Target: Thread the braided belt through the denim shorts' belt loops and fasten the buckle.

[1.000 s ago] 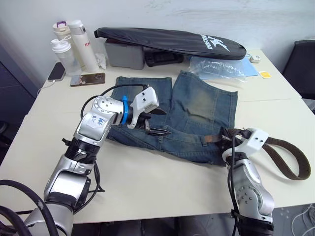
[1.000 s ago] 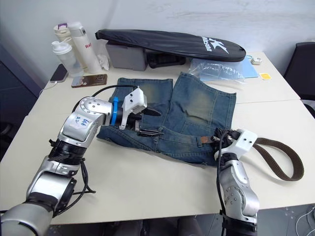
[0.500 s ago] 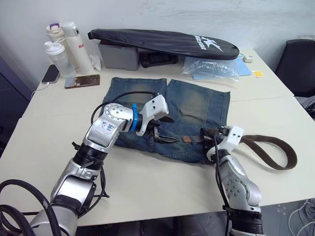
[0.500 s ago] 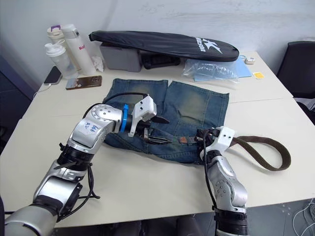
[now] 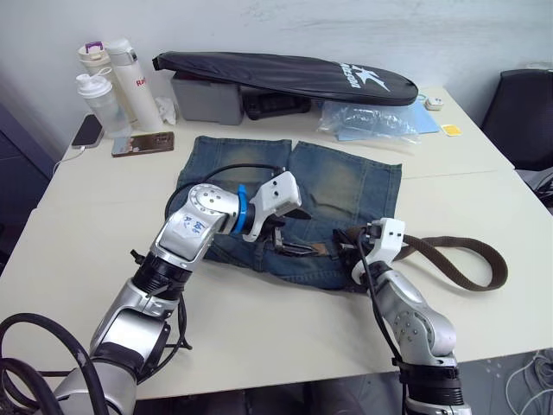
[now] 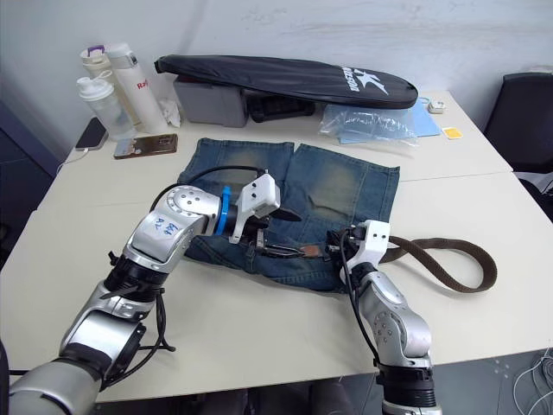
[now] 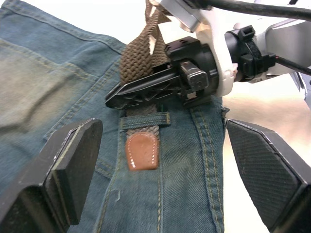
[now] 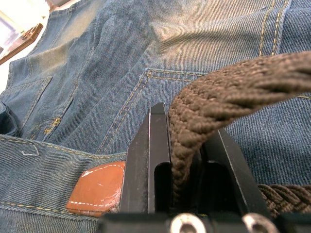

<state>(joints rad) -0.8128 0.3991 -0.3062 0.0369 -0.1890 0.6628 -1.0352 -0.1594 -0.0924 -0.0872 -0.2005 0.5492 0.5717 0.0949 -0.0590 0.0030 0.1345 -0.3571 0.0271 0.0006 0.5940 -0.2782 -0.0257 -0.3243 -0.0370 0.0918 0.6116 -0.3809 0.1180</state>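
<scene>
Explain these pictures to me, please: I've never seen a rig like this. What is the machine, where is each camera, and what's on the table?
This is a humanoid robot with two arms, each ending in a two-fingered end effector. The two wide pictures come from cameras in its head, looking down over the arms. The two close-ups come from cameras on its wrists.

On the table lie denim shorts with a brown braided belt trailing off to the robot's right. The right end effector is shut on the belt, pinching the strap just behind a belt loop; the leather tip already pokes through. The left end effector hovers open over the waistband beside it.

Along the far edge sit bottles, a phone, a long black bag and a plastic bag.
</scene>
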